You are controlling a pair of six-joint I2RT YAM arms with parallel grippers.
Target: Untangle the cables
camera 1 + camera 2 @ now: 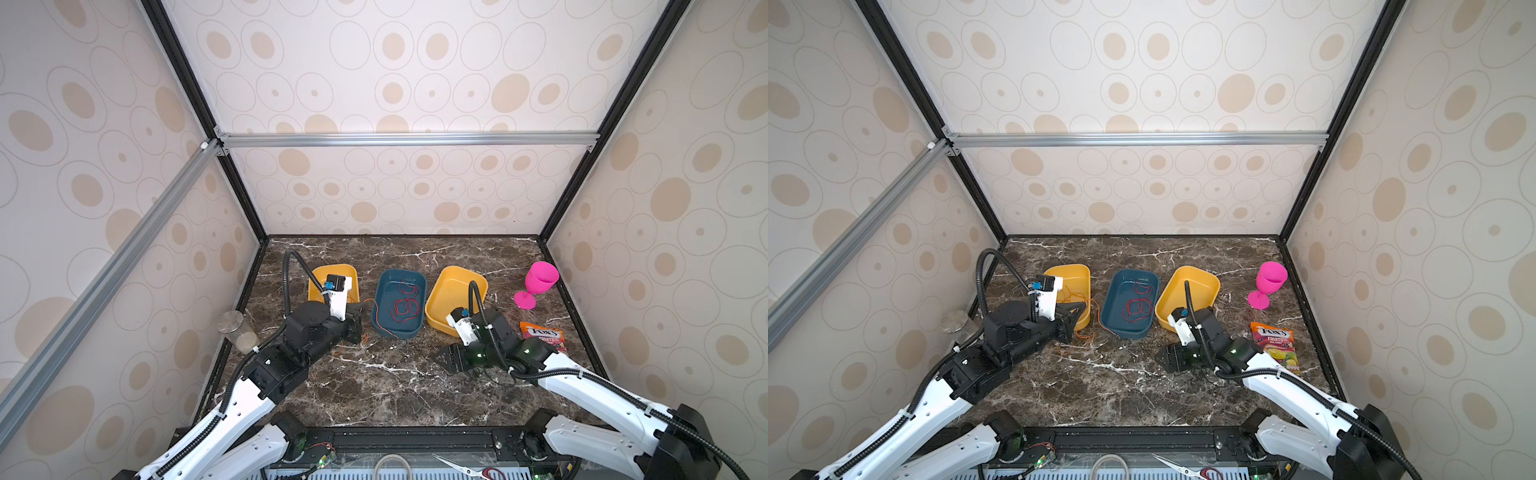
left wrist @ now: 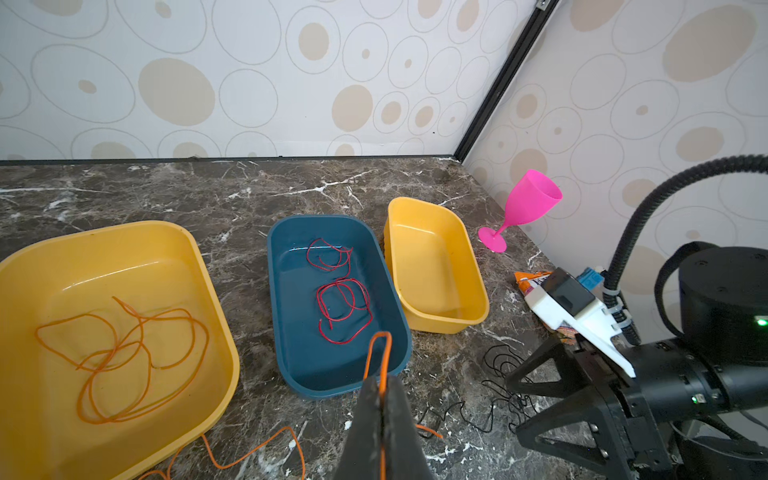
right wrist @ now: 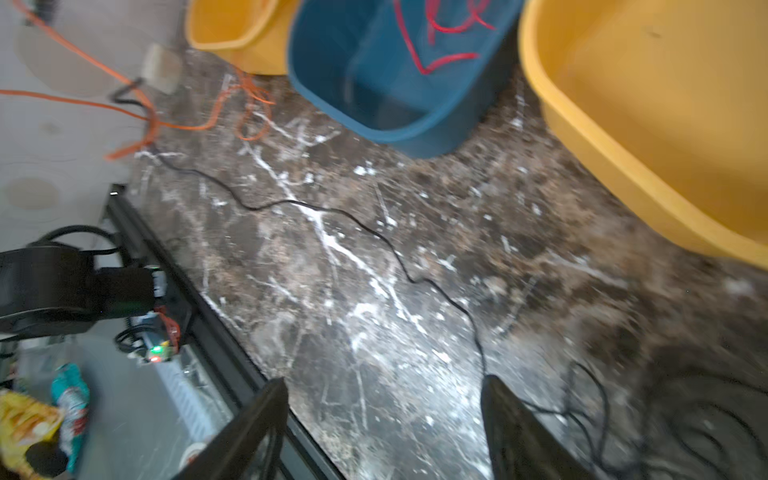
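Observation:
Most of the orange cable [image 2: 139,328] lies coiled in the left yellow tray [image 2: 62,266]. It trails over the rim onto the marble. My left gripper [image 2: 381,380] is shut on a loop of it to the left of the blue tray [image 2: 291,332], seen in a top view as well [image 1: 1081,307]. The red cable [image 2: 343,300] lies looped inside the blue tray. The black cable [image 3: 345,214] snakes across the marble to a loose heap [image 2: 503,365] by my right gripper [image 3: 384,380]. That gripper is open and low over the table [image 1: 446,359]. Nothing is between its fingers, and the black strand passes beside one finger.
The right yellow tray [image 1: 457,274] has nothing in it. A pink goblet [image 1: 538,282] and a candy bag [image 1: 542,334] sit near the right wall. A lidded jar [image 1: 232,328] stands by the left wall. Scissors [image 1: 465,469] and a white cord [image 1: 392,465] lie beyond the front edge.

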